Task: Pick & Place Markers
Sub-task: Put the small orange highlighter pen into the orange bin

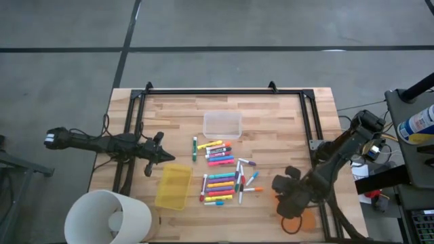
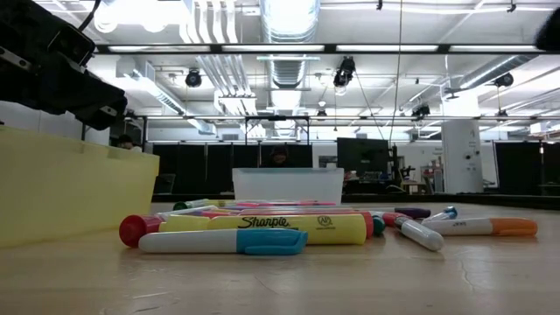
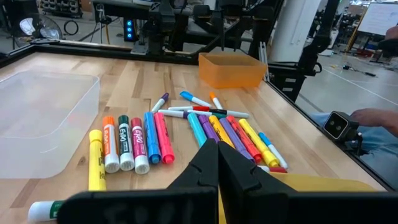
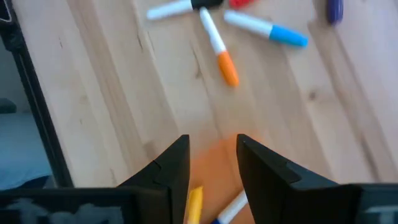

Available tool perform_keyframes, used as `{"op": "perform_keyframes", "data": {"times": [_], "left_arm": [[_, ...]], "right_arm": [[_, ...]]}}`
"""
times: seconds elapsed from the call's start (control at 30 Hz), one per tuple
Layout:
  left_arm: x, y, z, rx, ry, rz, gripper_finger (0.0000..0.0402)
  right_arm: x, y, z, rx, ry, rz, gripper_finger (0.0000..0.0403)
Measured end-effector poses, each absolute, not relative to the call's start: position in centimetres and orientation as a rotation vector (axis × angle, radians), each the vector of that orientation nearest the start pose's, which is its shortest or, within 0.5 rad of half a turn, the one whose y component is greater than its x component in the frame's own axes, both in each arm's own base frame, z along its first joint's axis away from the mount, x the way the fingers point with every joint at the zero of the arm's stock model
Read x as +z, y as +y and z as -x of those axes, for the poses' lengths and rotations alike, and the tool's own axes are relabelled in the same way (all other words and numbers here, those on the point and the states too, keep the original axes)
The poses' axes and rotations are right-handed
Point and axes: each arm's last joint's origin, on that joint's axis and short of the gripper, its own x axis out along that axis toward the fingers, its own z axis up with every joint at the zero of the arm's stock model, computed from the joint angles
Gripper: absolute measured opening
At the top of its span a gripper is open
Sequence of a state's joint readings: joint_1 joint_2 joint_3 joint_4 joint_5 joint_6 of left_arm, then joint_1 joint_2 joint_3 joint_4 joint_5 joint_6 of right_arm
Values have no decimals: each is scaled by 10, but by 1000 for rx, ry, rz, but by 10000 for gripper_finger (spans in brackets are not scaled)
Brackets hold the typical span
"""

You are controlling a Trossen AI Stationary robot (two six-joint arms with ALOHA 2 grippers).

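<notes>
right gripper (image 4: pixel 211 165) hovers with fingers parted over the orange bin (image 1: pixel 306 218), seemingly holding nothing, while the left gripper (image 3: pixel 217 163) waits shut beside the markers (image 1: pixel 222 177).

The table (image 1: pixel 285 115) is pale wood with a striped plank grain, edged by a black frame (image 1: pixel 224 91). At the frame's centre in the high view lie the markers (image 1: pixel 222 177): neon pink, yellow, green, blue and orange, with thin white ones capped in colour. In the low view a yellow Sharpie highlighter (image 2: pixel 278 227) carries black lettering, and a white marker with a blue cap (image 2: pixel 223 241) lies in front of it. The clear bin (image 1: pixel 222 125) is colourless, the yellow bin (image 1: pixel 173 186) translucent yellow, the orange bin (image 3: pixel 232 69) translucent orange. Both grippers, left gripper (image 3: pixel 217 163) and right gripper (image 4: pixel 212 163), are black. Lower left of the high view, a white cylinder (image 1: pixel 108 217) stands on the table.
</notes>
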State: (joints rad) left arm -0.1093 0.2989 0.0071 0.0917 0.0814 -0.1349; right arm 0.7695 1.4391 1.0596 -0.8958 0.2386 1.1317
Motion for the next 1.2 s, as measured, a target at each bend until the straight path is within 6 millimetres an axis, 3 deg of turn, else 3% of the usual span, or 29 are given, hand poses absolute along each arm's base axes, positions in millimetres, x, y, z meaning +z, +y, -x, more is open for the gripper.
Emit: {"op": "perform_keyframes", "data": {"times": [0.23, 0.47, 0.77, 1.2], "left_arm": [[149, -15, -113, -177, 213, 131, 0], [149, -15, -113, -176, 213, 131, 0], [149, -15, -113, -176, 212, 131, 0], [149, -15, -113, -177, 213, 131, 0]], "right_arm": [[242, 166, -224, -48, 1063, -250, 126], [240, 149, -240, -16, 1008, -174, 125], [228, 138, -249, -4, 955, -157, 116], [191, 135, -244, 32, 856, -227, 118]]}}
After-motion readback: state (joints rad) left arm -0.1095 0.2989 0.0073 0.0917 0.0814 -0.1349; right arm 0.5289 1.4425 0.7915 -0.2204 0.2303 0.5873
